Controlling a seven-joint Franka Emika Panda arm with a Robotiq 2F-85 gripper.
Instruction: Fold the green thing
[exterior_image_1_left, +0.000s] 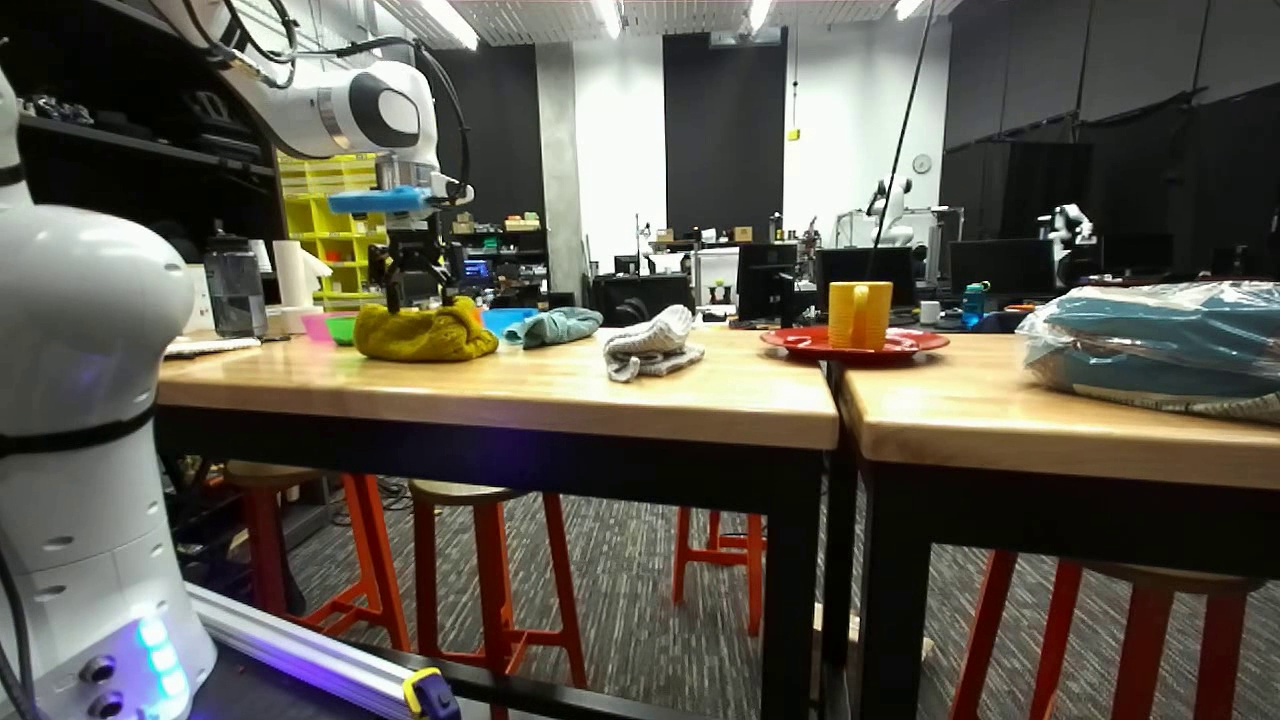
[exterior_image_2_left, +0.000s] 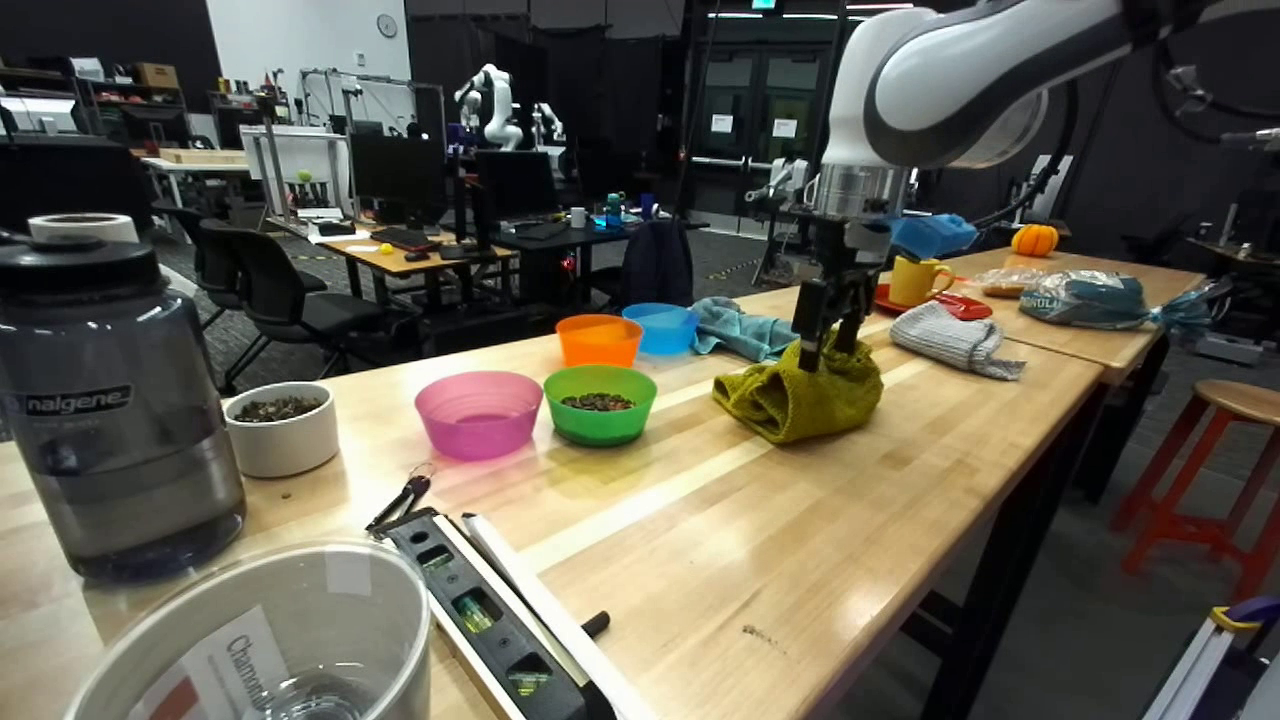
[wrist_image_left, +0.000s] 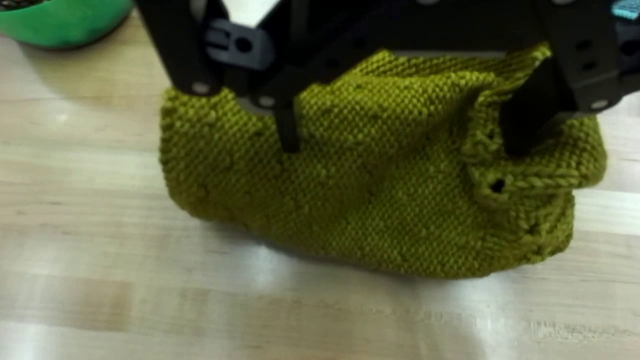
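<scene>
Green cloth (wrist_image_left: 360, 200) sat in a low heap on the smooth wooden table (exterior_image_2_left: 780, 560), beneath the gripper (wrist_image_left: 405, 145), its long axis running roughly with the line between the fingers (wrist_image_left: 288, 131). The jaws stood wide apart and gripped nothing; whether their tips touched the knit could not be told. Drawing them together along that length would probably bunch it rather than fold it. The green bowl (exterior_image_2_left: 600, 428) stood near but apart, with monitors (exterior_image_2_left: 398, 175) and chairs (exterior_image_2_left: 245, 270) across the room.
</scene>
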